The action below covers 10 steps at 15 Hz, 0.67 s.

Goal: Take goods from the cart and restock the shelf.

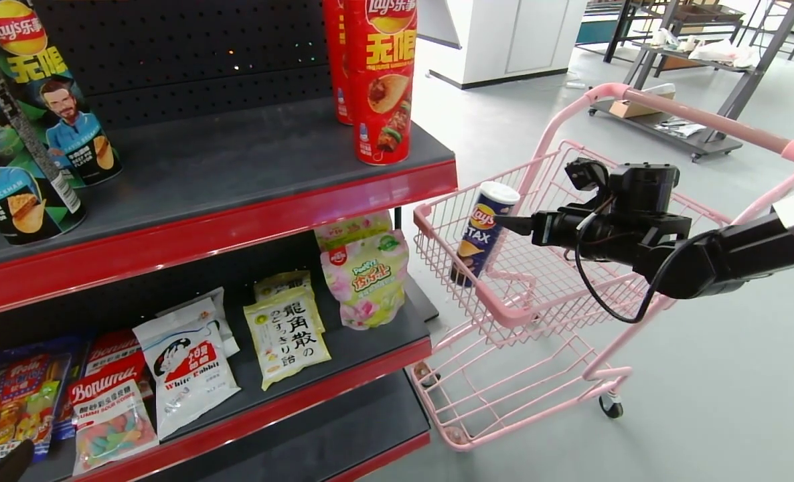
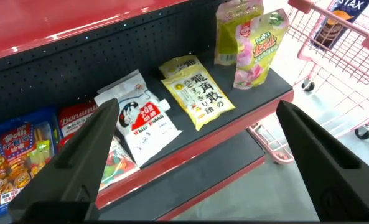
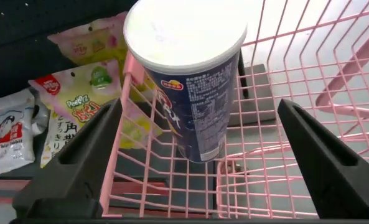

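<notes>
Right gripper [image 1: 507, 223]: jaws wide apart, and you have one finger on either side of the blue chip can [image 1: 483, 234], neither touching it. The can stands in the corner of the pink cart [image 1: 504, 314] nearest the shelf. Left gripper [image 2: 193, 118]: jaws spread, holding nothing, in front of the lower shelf [image 2: 259, 99], well away from the yellow candy bag [image 2: 196, 93].

The right arm [image 1: 738, 254] extends level, and the right gripper [image 3: 200, 106] is spread wide. The left gripper [image 2: 196, 109] is spread wide too, tilted downward.
</notes>
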Motion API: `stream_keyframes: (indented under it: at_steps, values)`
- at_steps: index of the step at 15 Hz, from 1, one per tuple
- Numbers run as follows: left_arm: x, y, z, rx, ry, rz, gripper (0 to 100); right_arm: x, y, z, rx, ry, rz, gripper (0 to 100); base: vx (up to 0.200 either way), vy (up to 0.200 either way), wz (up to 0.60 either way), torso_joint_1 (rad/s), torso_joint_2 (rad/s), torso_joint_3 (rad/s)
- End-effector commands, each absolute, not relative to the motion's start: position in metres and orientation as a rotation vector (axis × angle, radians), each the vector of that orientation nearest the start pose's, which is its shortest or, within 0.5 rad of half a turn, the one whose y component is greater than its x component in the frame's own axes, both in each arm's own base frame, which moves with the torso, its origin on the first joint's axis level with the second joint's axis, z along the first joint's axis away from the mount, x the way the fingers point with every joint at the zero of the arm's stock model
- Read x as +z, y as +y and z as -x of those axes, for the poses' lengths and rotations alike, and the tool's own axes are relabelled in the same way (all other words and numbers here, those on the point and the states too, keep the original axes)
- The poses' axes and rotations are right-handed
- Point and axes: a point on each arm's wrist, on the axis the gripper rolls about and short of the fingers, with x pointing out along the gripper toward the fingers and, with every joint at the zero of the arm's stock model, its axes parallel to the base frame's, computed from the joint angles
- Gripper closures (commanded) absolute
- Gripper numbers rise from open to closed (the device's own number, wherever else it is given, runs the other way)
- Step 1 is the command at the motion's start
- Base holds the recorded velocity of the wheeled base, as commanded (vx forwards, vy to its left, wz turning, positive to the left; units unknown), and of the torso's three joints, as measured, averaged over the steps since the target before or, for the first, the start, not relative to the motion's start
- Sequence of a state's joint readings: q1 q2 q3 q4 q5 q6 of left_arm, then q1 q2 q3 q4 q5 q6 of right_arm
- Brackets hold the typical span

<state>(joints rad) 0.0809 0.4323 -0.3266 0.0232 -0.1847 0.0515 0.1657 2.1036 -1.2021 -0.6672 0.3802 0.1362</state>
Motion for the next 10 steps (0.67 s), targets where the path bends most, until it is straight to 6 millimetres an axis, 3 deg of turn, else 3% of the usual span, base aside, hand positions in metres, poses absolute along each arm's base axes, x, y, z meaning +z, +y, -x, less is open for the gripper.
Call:
stream_keyframes:
  at_steps: [1,5,10]
  values:
    - [0.169,-0.003,-0.011,-0.104,0.125,-0.035,0,0.134,0.082,-0.422,0.542,0.287,-0.165,0,0.000,0.000,0.00,0.000,0.00,0.000]
    - [0.169,-0.003,-0.011,-0.105,0.128,-0.039,0,0.130,0.091,-0.428,0.561,0.285,-0.167,0,0.000,0.000,0.00,0.000,0.00,0.000]
    - [0.167,-0.003,-0.011,-0.105,0.134,-0.066,0,0.121,0.099,-0.452,0.579,0.258,-0.166,0,0.000,0.000,0.00,0.000,0.00,0.000]
